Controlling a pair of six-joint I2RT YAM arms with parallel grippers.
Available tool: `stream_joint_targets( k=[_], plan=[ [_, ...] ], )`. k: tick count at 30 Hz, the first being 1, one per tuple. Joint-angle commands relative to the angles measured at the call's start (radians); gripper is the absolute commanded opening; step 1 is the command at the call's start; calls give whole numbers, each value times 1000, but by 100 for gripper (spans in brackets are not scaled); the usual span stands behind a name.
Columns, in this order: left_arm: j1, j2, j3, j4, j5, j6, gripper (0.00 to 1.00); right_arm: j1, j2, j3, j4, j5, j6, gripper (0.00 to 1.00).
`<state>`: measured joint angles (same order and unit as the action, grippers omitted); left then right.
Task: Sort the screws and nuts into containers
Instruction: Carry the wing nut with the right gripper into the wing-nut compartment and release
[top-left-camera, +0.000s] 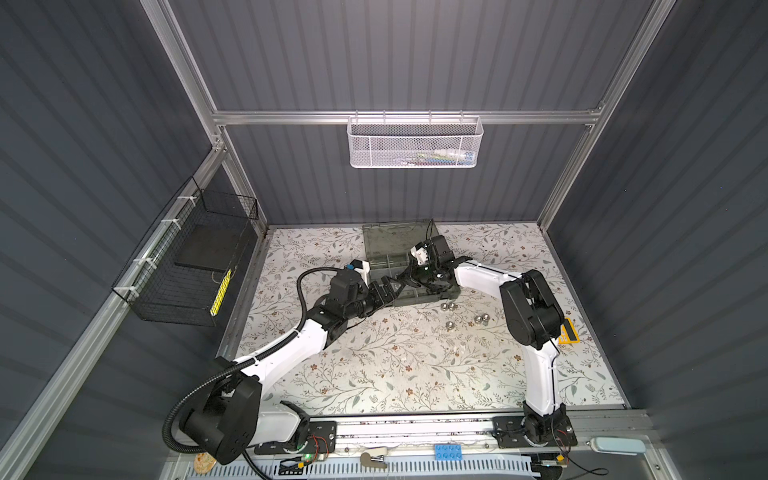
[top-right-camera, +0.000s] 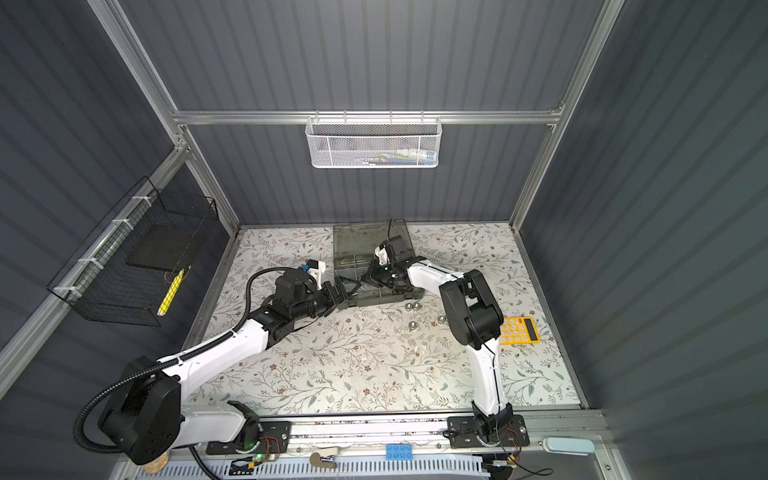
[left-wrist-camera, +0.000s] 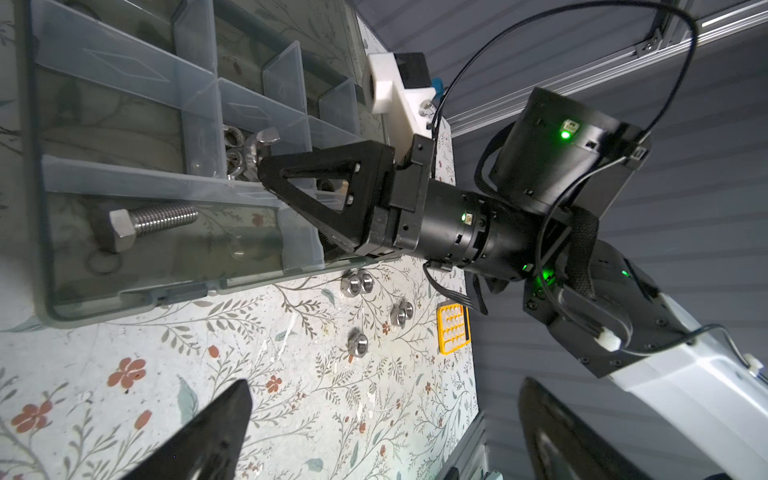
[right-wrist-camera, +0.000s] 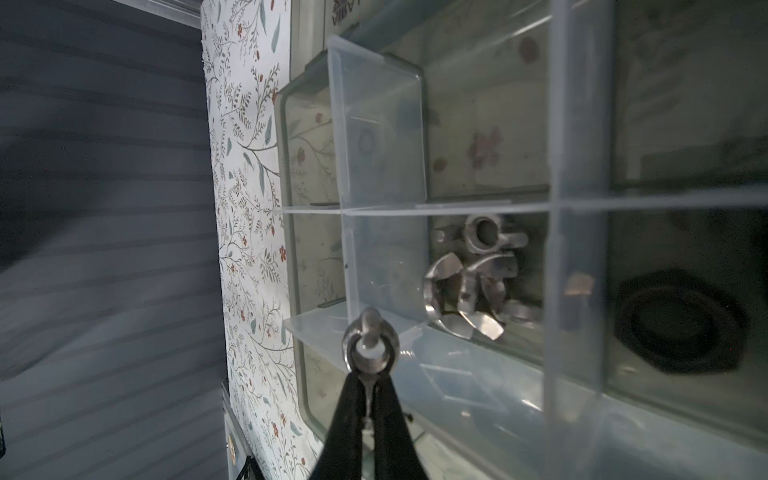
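Observation:
The grey-green organiser case lies open at the back of the table, lid flat behind it. My right gripper is shut on a silver wing nut, held above a divider beside the compartment with several wing nuts. A large black nut fills a neighbouring compartment, and a silver bolt lies in another. Silver hex nuts lie loose in front of the case. My left gripper stands open by the case's left front corner, with only tablecloth between its fingers.
A yellow calculator lies right of the right arm. On the back wall hangs a white mesh basket, on the left wall a black wire basket. The two grippers are close together over the case's left end.

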<state>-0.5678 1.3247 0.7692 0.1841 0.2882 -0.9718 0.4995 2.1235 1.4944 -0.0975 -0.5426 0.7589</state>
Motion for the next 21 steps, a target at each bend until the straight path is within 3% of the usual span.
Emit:
stream_joint_targets(
  k=[1, 21],
  plan=[
    [3, 11, 47, -39, 3, 45, 100, -7, 19, 26, 0, 10, -9, 9],
    [3, 9, 30, -69, 5, 55, 100, -28, 69, 41, -13, 11, -16, 12]
  ],
)
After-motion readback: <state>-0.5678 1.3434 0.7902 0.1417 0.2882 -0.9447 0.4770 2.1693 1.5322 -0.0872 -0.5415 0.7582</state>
